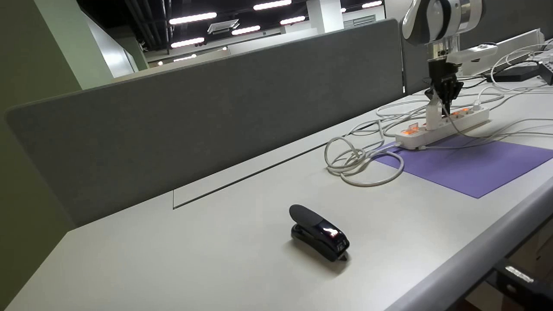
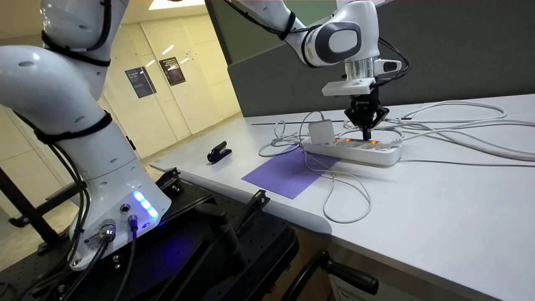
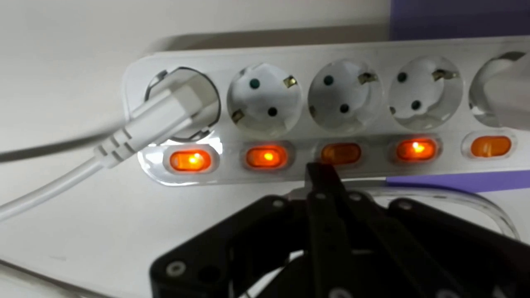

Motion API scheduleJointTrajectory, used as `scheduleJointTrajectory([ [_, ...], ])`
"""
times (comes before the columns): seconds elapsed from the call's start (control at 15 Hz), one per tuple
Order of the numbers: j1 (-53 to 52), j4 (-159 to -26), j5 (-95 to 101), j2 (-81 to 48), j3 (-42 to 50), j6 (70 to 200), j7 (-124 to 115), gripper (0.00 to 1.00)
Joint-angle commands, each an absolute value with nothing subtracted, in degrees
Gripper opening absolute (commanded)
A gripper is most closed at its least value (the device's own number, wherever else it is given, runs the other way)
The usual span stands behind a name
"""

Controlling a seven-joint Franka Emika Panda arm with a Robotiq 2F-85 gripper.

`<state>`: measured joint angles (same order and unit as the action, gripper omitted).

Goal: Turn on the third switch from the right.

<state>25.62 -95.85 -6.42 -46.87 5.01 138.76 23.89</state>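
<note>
A white power strip [image 3: 232, 176] with a row of orange switches shows in both exterior views [image 1: 449, 131] [image 2: 363, 155] and the wrist view. In the wrist view the middle switch [image 3: 341, 153] is dull orange. The two switches to its left [image 3: 267, 157] [image 3: 190, 160] and the one just right of it [image 3: 416, 149] glow. The far right switch [image 3: 491, 146] is plain orange without a clear glow. My gripper [image 3: 325, 169] is shut and empty, fingertips pointing down at the lower left edge of the middle switch. I cannot tell if they touch it. The gripper shows in both exterior views [image 1: 446, 110] [image 2: 366, 134].
A white plug [image 3: 153, 116] fills the left socket. A white adapter [image 3: 511, 91] stands in the right socket, also in both exterior views [image 1: 433, 115] [image 2: 321, 132]. Loose cables [image 1: 371, 183] lie around the strip. A purple sheet [image 1: 475, 168], black stapler [image 1: 319, 233] and grey partition [image 1: 259, 108] are nearby.
</note>
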Motion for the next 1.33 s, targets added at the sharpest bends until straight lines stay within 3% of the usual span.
scheduleJointTrajectory([
  [0.0,26.2,-96.0,-6.1,-46.6,4.4,138.8,23.8,0.00],
  [0.53,26.1,-103.7,-6.8,-41.0,4.6,144.6,22.9,0.00],
  [1.27,26.6,-104.4,-6.9,-41.8,3.5,146.4,23.7,0.00],
])
